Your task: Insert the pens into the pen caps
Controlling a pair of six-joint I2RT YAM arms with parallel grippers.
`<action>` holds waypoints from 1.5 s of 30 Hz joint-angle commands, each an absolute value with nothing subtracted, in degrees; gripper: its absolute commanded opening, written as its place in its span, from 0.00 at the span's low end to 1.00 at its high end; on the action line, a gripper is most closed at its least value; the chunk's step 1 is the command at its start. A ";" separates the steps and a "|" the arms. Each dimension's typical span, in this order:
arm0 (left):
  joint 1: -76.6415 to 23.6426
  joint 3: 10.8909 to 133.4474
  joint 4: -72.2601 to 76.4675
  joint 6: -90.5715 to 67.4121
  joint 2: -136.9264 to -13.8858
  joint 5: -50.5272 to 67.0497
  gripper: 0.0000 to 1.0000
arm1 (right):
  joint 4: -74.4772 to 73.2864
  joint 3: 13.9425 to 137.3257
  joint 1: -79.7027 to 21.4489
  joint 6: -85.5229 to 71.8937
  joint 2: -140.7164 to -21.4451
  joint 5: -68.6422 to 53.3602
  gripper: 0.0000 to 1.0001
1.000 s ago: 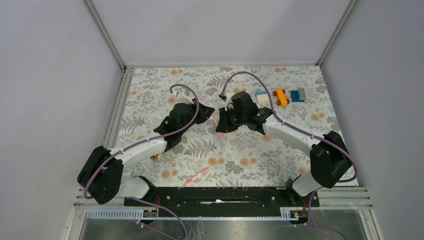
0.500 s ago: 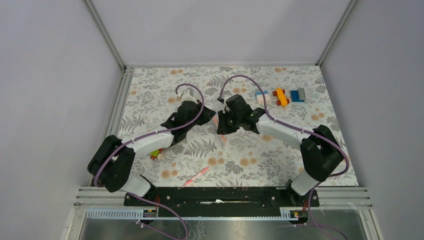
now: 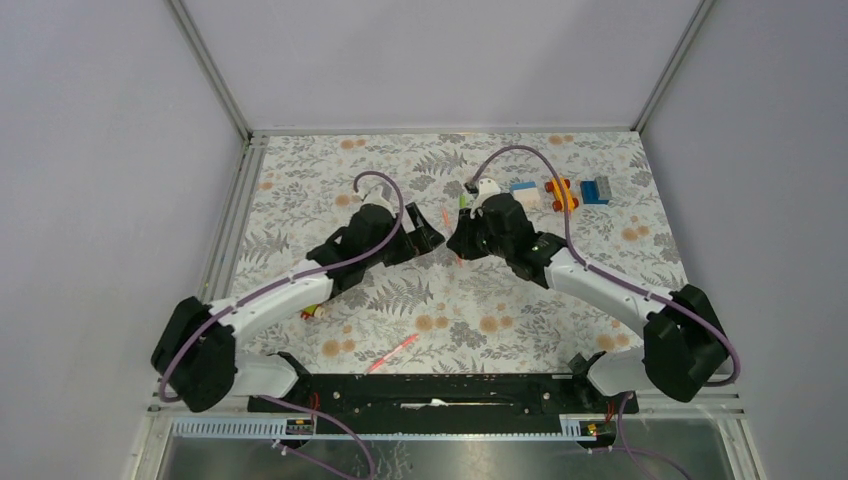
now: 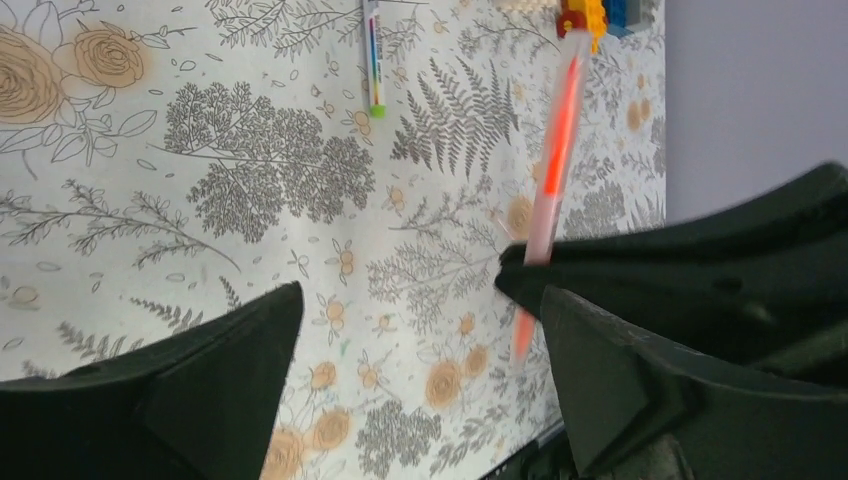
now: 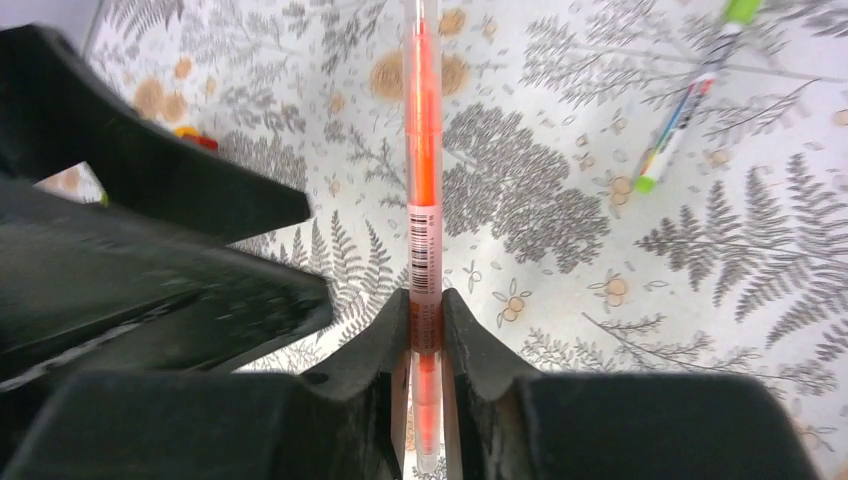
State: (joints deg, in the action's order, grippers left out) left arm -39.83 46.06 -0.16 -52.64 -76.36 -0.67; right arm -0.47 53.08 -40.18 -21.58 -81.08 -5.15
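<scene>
Orange-pink plastic fills my right wrist view: my right gripper (image 5: pixel 425 310) is clenched on the orange-pink pen (image 5: pixel 422 150) low on its barrel, holding it above the floral cloth (image 5: pixel 560 220). My left gripper (image 4: pixel 415 320) hangs just beside it with its jaws spread wide and nothing between them. The far end of the held pen looks paler, which may be a cap seated there, but I cannot tell for sure. The white pen (image 5: pixel 685 105) with the green end lies on the cloth beyond, untouched, and another pink pen (image 3: pixel 393 352) lies near my bases. I judge the task about done, with all the pens looking capped and no loose caps left on the cloth. The toy blocks (image 3: pixel 562 192) stand well apart.
</scene>
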 commanded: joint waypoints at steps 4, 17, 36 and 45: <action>-40.56 51.44 -13.27 -46.52 -65.11 -4.12 0.99 | 0.69 50.26 -39.07 -22.18 -71.30 4.92 0.00; -40.52 48.95 -28.52 -36.69 -42.45 -15.97 0.99 | -10.08 53.27 -37.35 -25.36 -76.38 16.47 0.00; -40.52 46.45 -40.78 -31.72 -27.45 -28.83 0.99 | -11.91 62.99 -33.02 -37.13 -100.24 21.18 0.01; -40.52 46.41 -41.03 -31.15 -27.51 -28.46 0.99 | -11.82 64.02 -31.58 -39.22 -103.63 19.20 0.10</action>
